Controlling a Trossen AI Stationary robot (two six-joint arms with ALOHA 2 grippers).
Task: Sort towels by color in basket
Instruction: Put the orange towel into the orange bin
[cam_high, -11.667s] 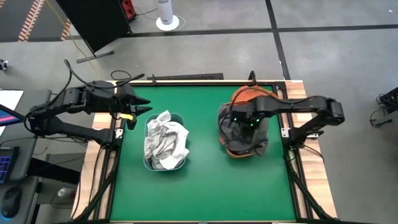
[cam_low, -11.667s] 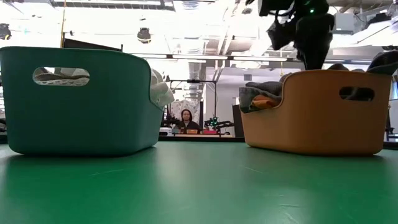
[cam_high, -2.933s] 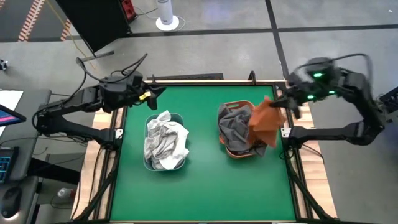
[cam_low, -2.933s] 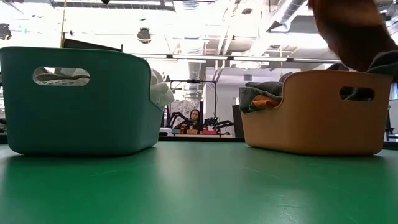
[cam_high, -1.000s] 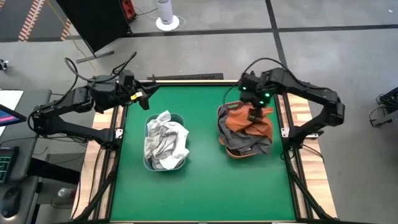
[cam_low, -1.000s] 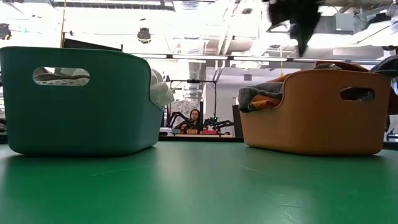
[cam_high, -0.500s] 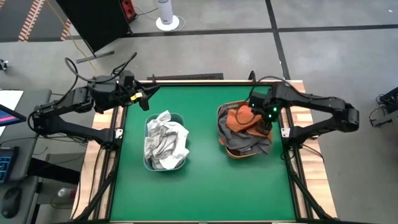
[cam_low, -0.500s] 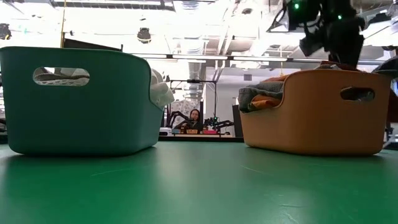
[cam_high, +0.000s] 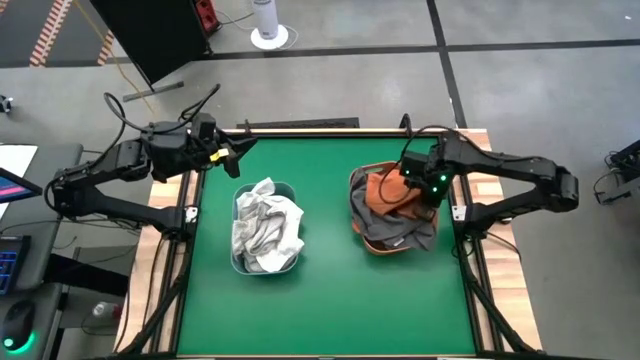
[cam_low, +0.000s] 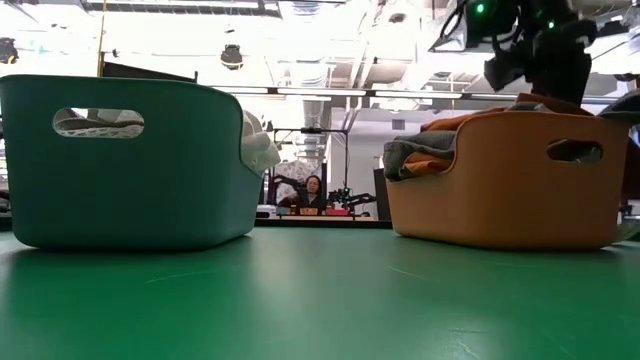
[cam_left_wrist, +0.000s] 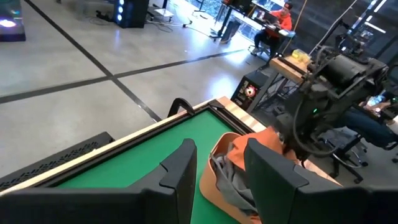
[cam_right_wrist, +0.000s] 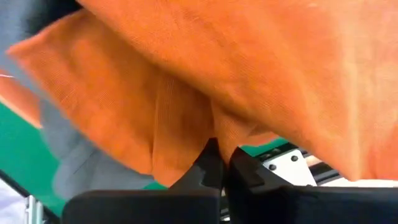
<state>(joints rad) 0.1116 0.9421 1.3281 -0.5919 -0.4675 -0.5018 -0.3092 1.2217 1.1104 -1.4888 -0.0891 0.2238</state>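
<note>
Right gripper (cam_high: 408, 192): jaws together, pinched on a fold of the rust-orange towel (cam_right_wrist: 205, 81), low over the right side of the orange basket (cam_low: 505, 180). In the low view the gripper (cam_low: 540, 75) sits just above that basket's rim.

Rust-orange towel (cam_high: 385, 190): bunched on top of the heap in the orange basket, at its far end, lying on the grey towels (cam_high: 395, 225).

Grey towels: fill the rest of the orange basket; folds hang over its rim on the left and right sides. In the low view a grey fold (cam_low: 415, 150) drapes over the basket's left edge.

Orange basket (cam_high: 372, 247): on the right half of the green table (cam_high: 330, 300).

Left gripper (cam_high: 232, 160): jaws apart with nothing between them, held above the table's far left corner, well apart from both baskets. In the left wrist view its fingers (cam_left_wrist: 180, 171) frame the orange basket (cam_left_wrist: 217, 193) and the right arm (cam_left_wrist: 329, 87) beyond.

Teal basket (cam_low: 130, 160): on the left half of the table, well apart from the orange one.

White towels (cam_high: 266, 228): crumpled, filling the teal basket (cam_high: 240, 265); one fold (cam_low: 260, 148) spills over its end in the low view.

Person (cam_low: 313, 190): seated in the room behind the table, seen between the baskets.
</note>
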